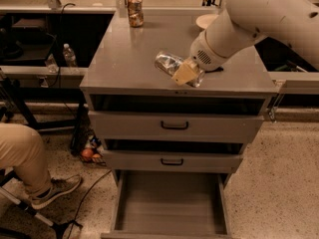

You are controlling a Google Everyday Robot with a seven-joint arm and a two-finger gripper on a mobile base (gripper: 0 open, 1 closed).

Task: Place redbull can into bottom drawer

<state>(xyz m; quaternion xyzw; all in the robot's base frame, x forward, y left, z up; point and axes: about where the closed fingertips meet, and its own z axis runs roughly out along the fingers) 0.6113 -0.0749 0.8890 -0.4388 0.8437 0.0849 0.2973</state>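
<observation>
My gripper (185, 73) is shut on the redbull can (169, 63), a slim shiny silver can held tilted on its side just above the front edge of the grey cabinet's top (134, 59). The tan fingers (185, 72) clamp its right end. The bottom drawer (169, 203) is pulled open below, showing a plain flat grey floor with nothing in it. The can is well above and a little behind the drawer's opening.
A shorter reddish-gold can (134, 10) stands at the cabinet's back left. A white bowl (205, 20) lies at the back right. The two upper drawers (174, 126) with black handles are closed. A seated person's leg and shoe (35, 183) are at the lower left.
</observation>
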